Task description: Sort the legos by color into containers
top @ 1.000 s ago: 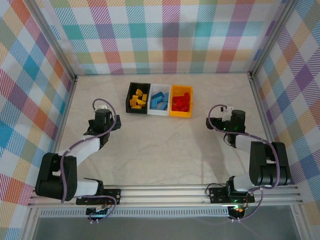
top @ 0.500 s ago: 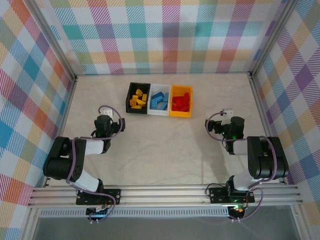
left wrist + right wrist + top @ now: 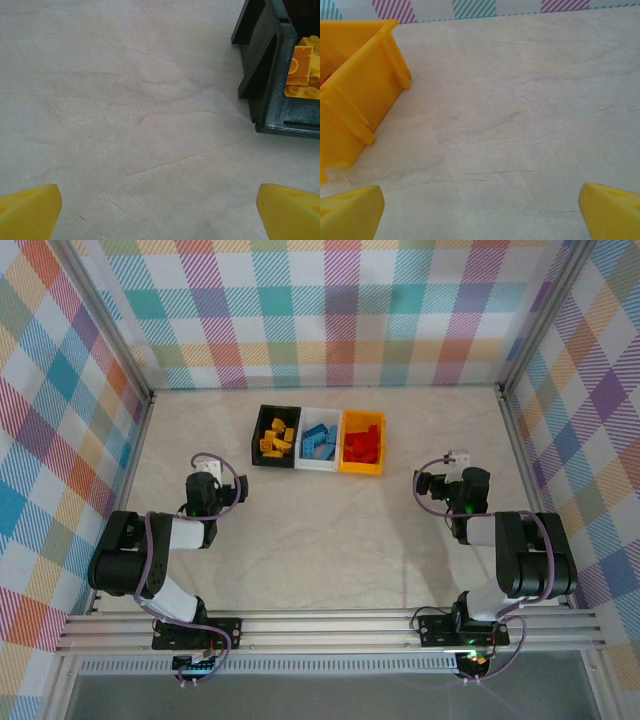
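- Tabletop (image 3: 330,530): pale marbled surface. You have the three containers in a row at the back centre, sides touching.
- Left arm (image 3: 150,550): folded low on your left side, with its wrist pointing toward the black bin and well short of it.
- Right arm (image 3: 525,560): folded low on your right side, with its wrist near the yellow-orange bin but apart from it.
- Black bin (image 3: 277,409): leftmost of the row. Your left wrist view catches its corner (image 3: 280,75) at upper right.
- White bin (image 3: 318,467): in the middle, between the other two.
- Yellow-orange bin (image 3: 361,469): rightmost. Your right wrist view has it (image 3: 360,90) at the left edge.
- Left jaws: wide apart and holding nothing, with yellow fingertips (image 3: 30,212) over bare tabletop.
- Right jaws: wide apart and holding nothing, with yellow fingertips (image 3: 612,210) over bare tabletop.
- Yellow-orange legos (image 3: 276,437): piled inside the black bin. Several show in your left wrist view.
- Blue legos (image 3: 320,441): inside the white bin.
- Red legos (image 3: 363,444): inside the yellow-orange bin.
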Robot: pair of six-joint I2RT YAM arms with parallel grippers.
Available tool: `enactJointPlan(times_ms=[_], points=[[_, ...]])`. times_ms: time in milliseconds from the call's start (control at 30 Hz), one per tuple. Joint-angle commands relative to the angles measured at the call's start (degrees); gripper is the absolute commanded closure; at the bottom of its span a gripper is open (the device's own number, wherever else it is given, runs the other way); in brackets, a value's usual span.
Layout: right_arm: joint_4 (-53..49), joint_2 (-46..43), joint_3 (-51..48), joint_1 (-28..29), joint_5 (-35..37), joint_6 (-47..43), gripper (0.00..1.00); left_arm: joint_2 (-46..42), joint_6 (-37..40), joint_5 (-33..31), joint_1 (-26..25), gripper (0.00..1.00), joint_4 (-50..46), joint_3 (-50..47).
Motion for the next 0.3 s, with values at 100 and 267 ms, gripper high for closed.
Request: enactJointPlan(times_ms=[100, 267], points=[[0.5, 0.4, 0.7, 0.5, 0.2, 0.6, 0.00, -0.1, -0.5, 0.9, 0.5, 0.00, 1.9, 0.3], [0.9, 0.2, 0.3, 0.5, 0.2, 0.6, 0.00, -0.1, -0.5, 0.9, 0.5, 0.00, 1.9, 0.4]])
